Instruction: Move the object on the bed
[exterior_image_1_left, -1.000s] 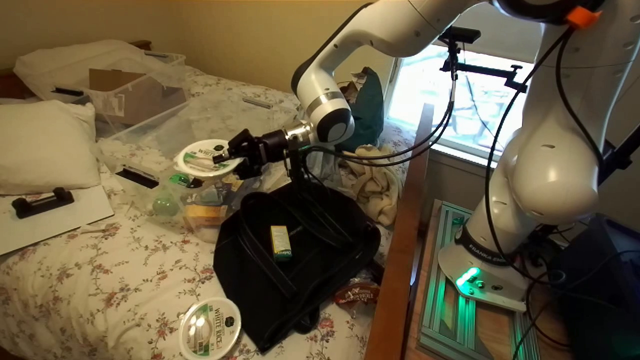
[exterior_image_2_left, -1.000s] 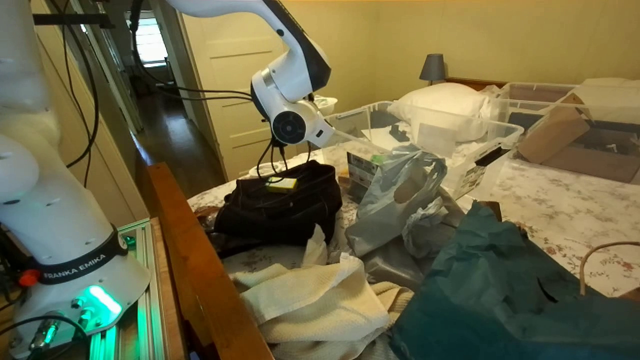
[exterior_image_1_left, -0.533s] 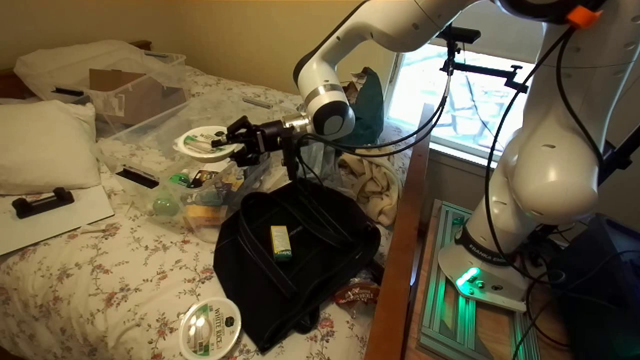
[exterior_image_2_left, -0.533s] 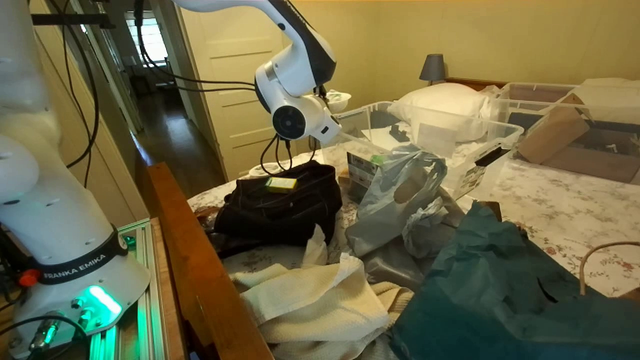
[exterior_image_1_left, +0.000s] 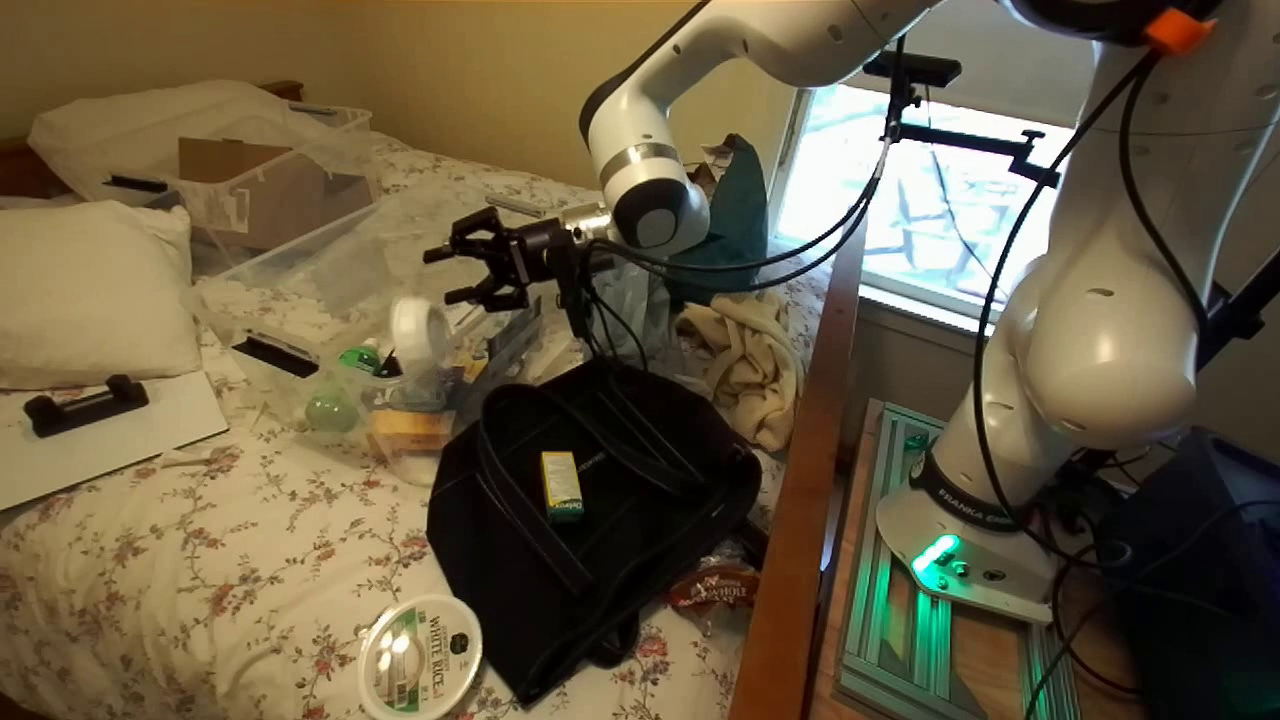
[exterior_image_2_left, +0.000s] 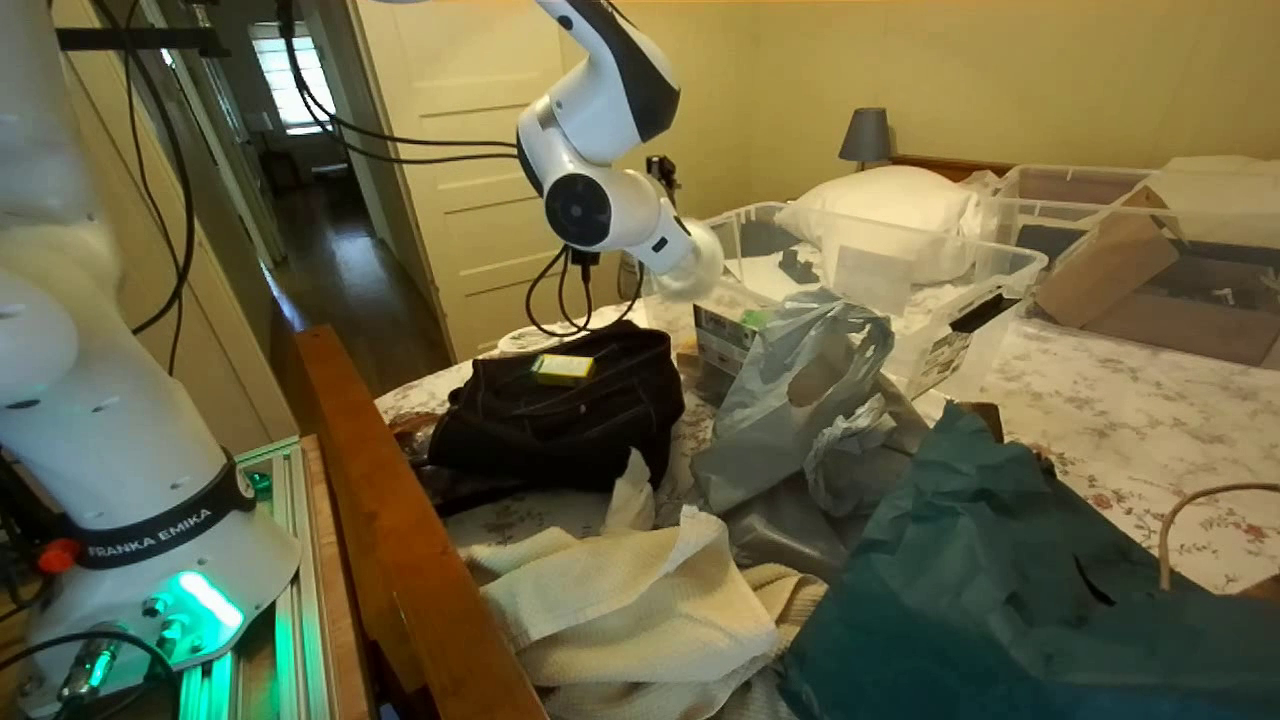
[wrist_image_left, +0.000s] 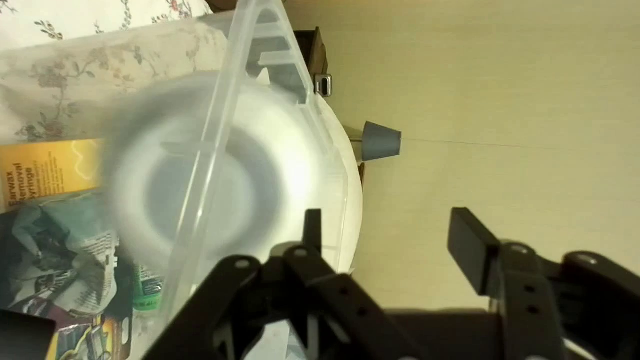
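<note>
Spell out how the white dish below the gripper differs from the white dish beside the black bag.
Pose: the tilted dish is tipped steeply below the open gripper; the flat dish lies label up on the bed.
Look: the tilted dish shows no readable lettering; the flat dish reads "WHITE RICE".
Shared: both are round and white.

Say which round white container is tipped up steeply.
The container nearer the open gripper; the other container lies flat on the bedspread, beside the black bag.
</note>
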